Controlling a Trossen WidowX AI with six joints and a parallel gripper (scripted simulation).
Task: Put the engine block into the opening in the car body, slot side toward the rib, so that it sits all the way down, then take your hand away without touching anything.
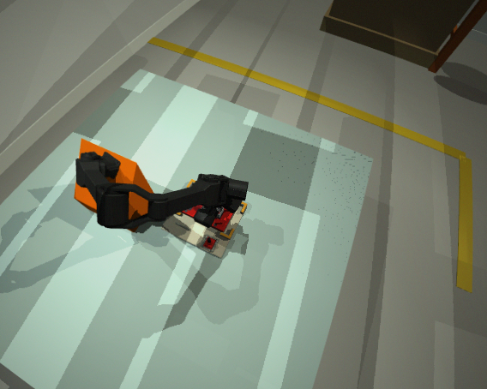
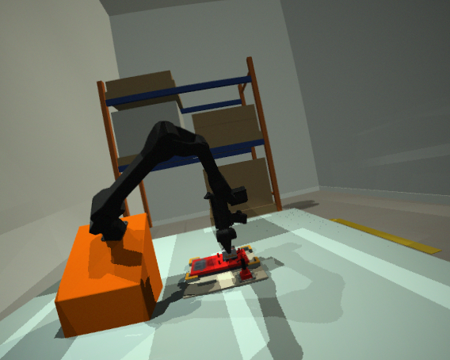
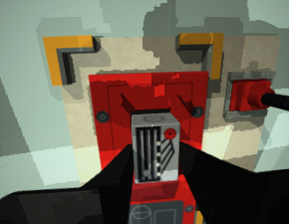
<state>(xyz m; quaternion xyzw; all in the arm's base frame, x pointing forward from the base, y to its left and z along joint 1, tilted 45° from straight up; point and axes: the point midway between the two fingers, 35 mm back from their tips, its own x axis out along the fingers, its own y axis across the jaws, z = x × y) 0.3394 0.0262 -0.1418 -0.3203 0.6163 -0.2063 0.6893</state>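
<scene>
The grey engine block (image 3: pixel 155 150) (image 2: pixel 230 255) has dark slots on the left of its top and a red round mark on the right in the wrist view. My gripper (image 3: pixel 154 147) (image 2: pixel 228 251) is shut on it from both sides. The red car body (image 3: pixel 115 94) (image 2: pixel 208 268) (image 1: pixel 223 224) lies beneath, on the beige base plate (image 3: pixel 76 118) (image 2: pixel 204 290) (image 1: pixel 183 230). A dark strip of the opening shows just beyond the block in the wrist view. The block hides the rest, and its depth in the opening cannot be told. The rib is not clearly visible.
Two thin posts rise from the car body near the block. Yellow corner brackets (image 3: pixel 53 61) (image 1: pixel 243 208) surround the body. A red piece with a black stick (image 3: pixel 239 96) (image 2: pixel 245 274) (image 1: pixel 209 243) stands beside it. The arm's orange pedestal (image 2: pixel 104 309) (image 1: pixel 126 171) is left of the plate.
</scene>
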